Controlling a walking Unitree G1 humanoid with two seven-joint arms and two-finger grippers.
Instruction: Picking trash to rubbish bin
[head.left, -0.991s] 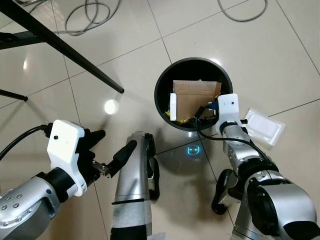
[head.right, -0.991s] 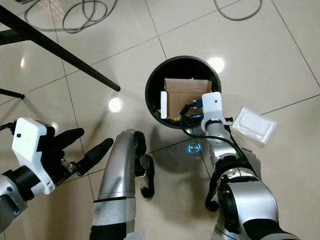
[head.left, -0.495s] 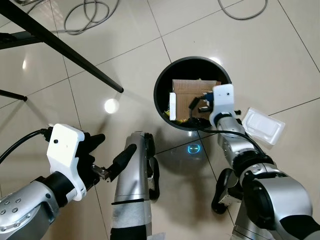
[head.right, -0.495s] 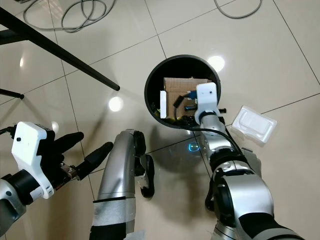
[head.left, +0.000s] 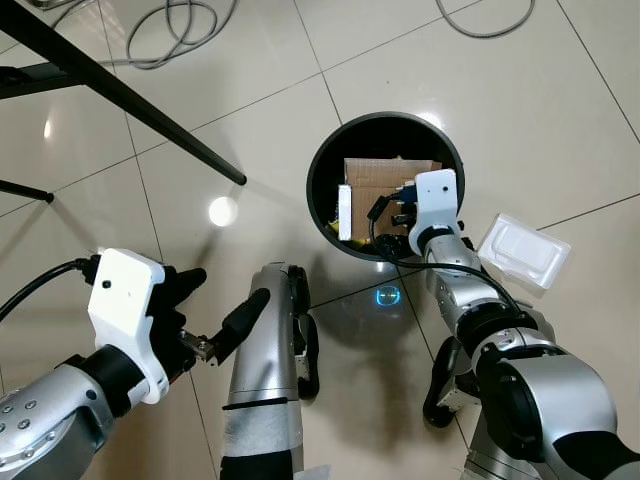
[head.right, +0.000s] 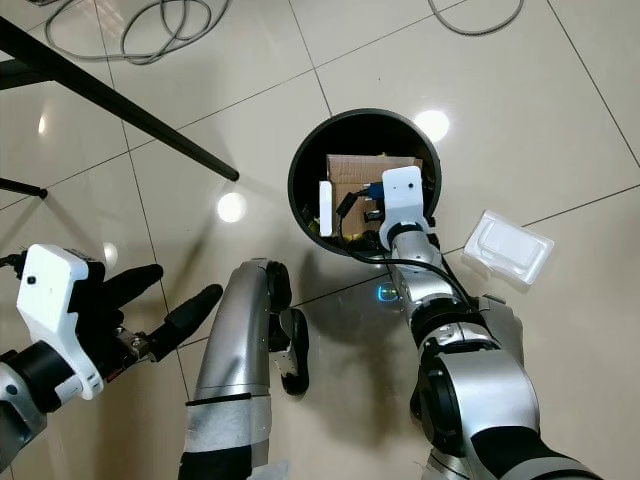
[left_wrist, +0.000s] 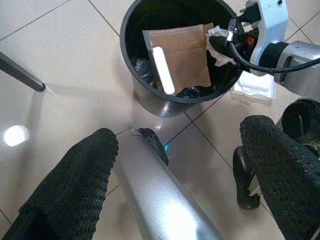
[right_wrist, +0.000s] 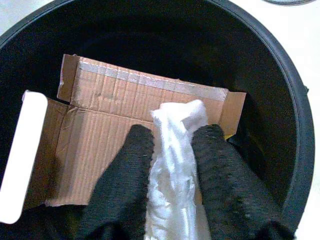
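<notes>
Right gripper (right_wrist: 172, 175) is positioned over the open rubbish bin (head.left: 325, 165), fingers pinching a crumpled white wad of trash (right_wrist: 175, 165), apparently plastic or tissue, above the cardboard piece (right_wrist: 100, 145) lying inside. Left gripper (head.left: 215, 315) hangs low over the tiled floor (head.left: 250, 110), fingers spread and holding nothing. A white plastic tray (head.left: 525, 252) lies on the floor just beside the bin's right side.

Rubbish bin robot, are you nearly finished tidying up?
Partly. A cardboard piece and other scraps already lie in the black rubbish bin. The right pincer, over the bin's opening, is shut on a crumpled white wrapper, not yet let go. A white tray lies on the floor beside the bin. The left pincer is open, holding nothing.
</notes>
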